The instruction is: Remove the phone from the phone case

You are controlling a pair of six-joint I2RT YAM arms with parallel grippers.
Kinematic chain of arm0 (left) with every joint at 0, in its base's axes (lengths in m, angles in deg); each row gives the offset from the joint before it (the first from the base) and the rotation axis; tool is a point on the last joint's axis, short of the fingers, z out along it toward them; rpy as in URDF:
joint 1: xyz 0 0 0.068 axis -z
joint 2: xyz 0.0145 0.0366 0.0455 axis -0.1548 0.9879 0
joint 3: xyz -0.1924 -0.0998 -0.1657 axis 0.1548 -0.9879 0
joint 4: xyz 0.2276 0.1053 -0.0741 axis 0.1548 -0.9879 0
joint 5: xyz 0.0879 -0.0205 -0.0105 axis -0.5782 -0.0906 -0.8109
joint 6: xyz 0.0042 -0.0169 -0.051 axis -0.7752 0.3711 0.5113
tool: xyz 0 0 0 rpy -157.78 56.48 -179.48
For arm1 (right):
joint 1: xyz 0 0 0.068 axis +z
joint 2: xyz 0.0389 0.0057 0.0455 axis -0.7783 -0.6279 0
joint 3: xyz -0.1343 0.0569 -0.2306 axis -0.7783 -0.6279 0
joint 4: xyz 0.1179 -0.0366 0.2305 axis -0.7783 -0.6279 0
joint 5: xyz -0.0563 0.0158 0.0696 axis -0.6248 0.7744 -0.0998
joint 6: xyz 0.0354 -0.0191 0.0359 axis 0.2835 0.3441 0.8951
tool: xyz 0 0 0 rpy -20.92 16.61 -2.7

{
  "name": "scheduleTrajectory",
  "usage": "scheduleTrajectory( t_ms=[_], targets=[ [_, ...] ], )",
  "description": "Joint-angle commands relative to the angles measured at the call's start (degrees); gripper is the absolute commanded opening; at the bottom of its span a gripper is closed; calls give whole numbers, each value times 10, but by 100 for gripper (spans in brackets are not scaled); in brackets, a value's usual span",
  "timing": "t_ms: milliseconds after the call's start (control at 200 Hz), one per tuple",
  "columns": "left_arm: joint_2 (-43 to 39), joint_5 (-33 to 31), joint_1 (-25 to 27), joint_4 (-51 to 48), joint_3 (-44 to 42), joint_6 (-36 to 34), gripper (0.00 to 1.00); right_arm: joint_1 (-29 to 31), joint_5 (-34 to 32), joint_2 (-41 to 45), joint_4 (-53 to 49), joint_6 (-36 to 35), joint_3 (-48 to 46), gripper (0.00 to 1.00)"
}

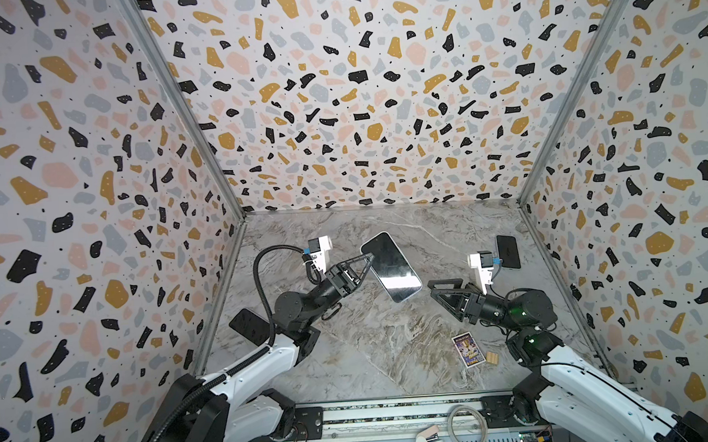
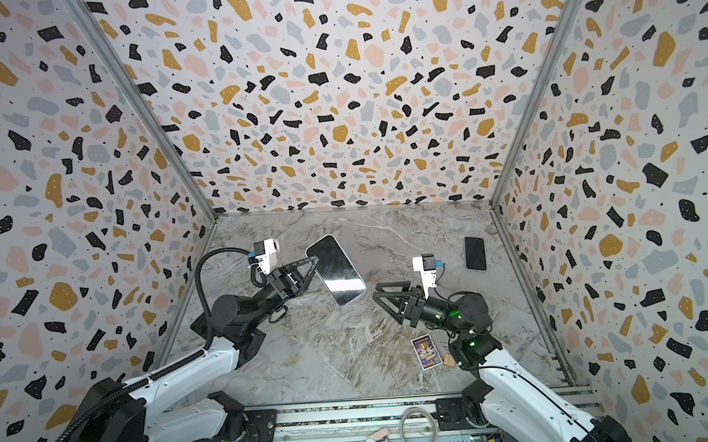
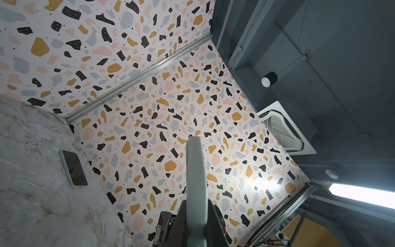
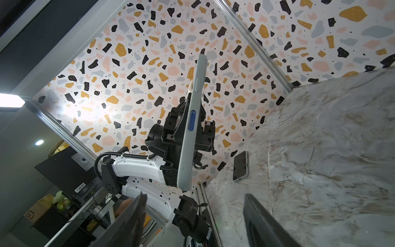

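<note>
The phone [image 1: 390,266] [image 2: 336,269] has a dark screen and sits inside a pale grey-green phone case [image 4: 191,128] with a blue side button. It is held tilted above the marble table [image 1: 351,355], screen upward. My left gripper [image 1: 369,258] [image 2: 315,260] is shut on one long edge of the case. That edge runs up between the jaws in the left wrist view [image 3: 195,181]. My right gripper [image 1: 433,290] [image 2: 375,293] [image 4: 193,194] is open and empty. It hangs just off the phone's near right corner without touching it.
A second dark phone [image 1: 508,251] [image 2: 475,253] [image 3: 73,167] lies at the back right by the wall. Another phone [image 1: 249,327] [image 4: 241,165] lies by the left wall under my left arm. A picture card [image 1: 468,350] and small wooden block [image 1: 492,358] lie near my right arm.
</note>
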State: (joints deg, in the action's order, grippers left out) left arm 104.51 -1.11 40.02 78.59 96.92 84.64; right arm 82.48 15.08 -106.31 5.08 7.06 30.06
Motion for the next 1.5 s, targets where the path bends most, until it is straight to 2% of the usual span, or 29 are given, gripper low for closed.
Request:
scheduleTrajectory(
  t_ms=[0, 340, 466, 556, 916, 1301, 1497],
  targets=[
    [-2, 5, -2, 90, 10, 13, 0, 17, 6, -13, 78, 18, 8, 67],
    [-3, 4, -1, 90, 7, 12, 0, 50, -9, -38, 99, 9, 32, 55],
    [-5, 4, -1, 86, 5, 9, 0, 58, -11, -47, 112, 14, 35, 47],
    [-6, 4, 0, 87, 4, 6, 0, 58, -11, -53, 124, 20, 36, 40],
    [-8, 4, 5, 85, 2, 3, 0, 58, -16, -64, 138, 20, 40, 27],
    [-5, 7, 11, 90, 1, 1, 0, 57, -20, -66, 142, 13, 36, 5],
    [2, 7, 14, 125, 1, 29, 0, 56, -22, -71, 152, 9, 27, 0]
  ],
)
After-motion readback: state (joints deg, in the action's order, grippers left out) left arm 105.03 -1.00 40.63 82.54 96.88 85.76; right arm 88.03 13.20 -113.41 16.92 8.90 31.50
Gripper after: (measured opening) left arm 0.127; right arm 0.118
